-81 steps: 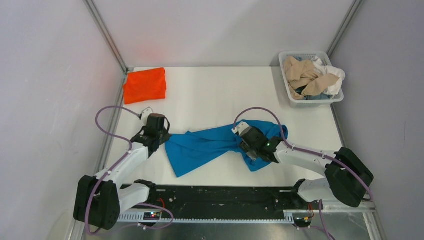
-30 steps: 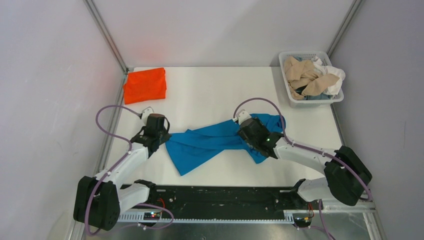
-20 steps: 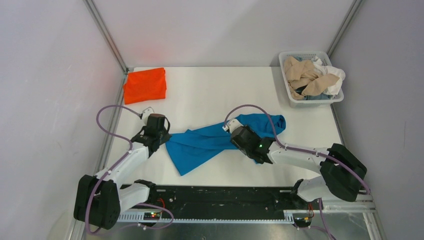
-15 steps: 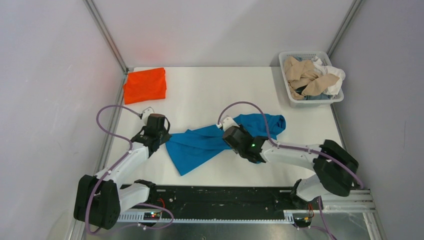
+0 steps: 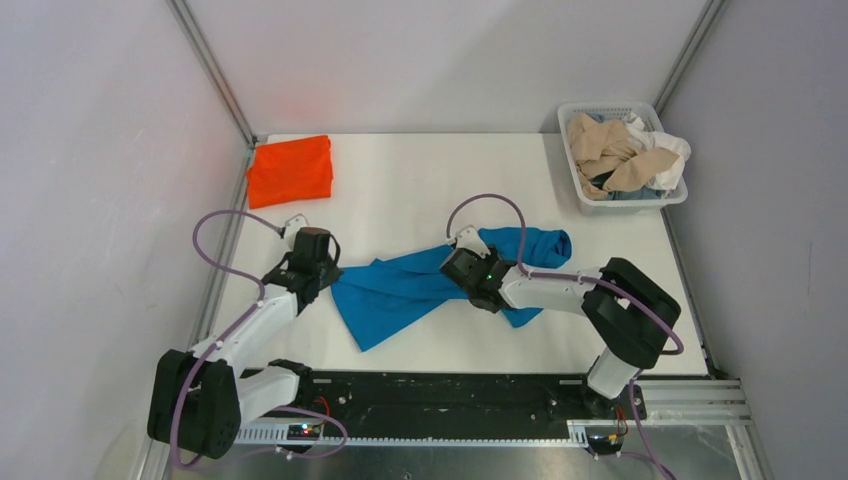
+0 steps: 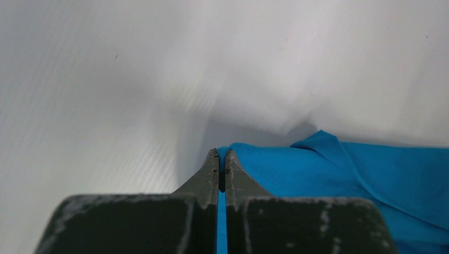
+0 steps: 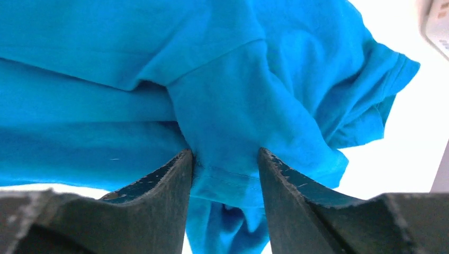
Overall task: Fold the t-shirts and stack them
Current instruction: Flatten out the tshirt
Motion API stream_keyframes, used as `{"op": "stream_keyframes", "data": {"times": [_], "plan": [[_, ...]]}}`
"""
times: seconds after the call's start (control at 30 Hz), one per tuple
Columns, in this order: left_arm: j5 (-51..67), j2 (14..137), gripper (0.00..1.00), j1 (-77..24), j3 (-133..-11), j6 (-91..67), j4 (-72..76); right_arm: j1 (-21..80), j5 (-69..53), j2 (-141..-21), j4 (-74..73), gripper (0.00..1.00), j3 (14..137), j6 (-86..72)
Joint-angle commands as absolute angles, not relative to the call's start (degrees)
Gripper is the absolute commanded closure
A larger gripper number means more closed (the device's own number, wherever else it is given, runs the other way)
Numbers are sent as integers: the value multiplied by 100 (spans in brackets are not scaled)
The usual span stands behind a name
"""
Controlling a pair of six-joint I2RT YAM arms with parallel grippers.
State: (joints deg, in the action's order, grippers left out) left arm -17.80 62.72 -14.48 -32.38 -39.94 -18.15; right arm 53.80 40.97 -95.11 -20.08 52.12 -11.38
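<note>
**Blue shirt (image 5: 400, 292) between two hands**

The basket (image 5: 600, 106) at the far right corner holds a crumpled beige shirt (image 5: 600, 150) and a white shirt (image 5: 672, 150). An orange shirt (image 5: 290, 170) lies folded at the far left corner. The blue shirt sprawls across the near middle of the table (image 5: 420, 180). The left hand (image 6: 222, 168) pinches its left edge tight. The right hand (image 7: 225, 153) stands part-open astride a fold. Bare table runs along the far middle.
</note>
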Motion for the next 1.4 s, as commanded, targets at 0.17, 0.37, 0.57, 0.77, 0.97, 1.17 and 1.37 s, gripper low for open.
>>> {"op": "stream_keyframes", "data": {"times": [0.17,0.37,0.57,0.77,0.97,1.17,1.37], "plan": [[-2011,6133,100,-1399,-3425,-3865,-1765,5046,4499,-9396,-2546,68,5393,-1855],[-1965,6141,100,-1398,-3527,-3875,-1759,5016,4533,-9064,-2444,100,5395,-1784],[-1971,6015,100,-1403,-3806,-3933,-1770,4824,4954,-8121,-2344,100,5391,-1721],[-1888,5207,100,-1407,-4540,-3876,-1772,4527,4908,-6748,-1900,100,5401,-986],[-1302,3880,100,-1421,-5479,-3541,-1762,4512,4018,-4721,-1771,100,5727,-137],[-666,2920,100,-1427,-6529,-3493,-1760,4683,1819,-3283,-2037,100,6614,-168],[-209,2617,100,-1424,-7112,-3479,-1762,4754,551,-3062,-2165,100,7080,-633]]}}
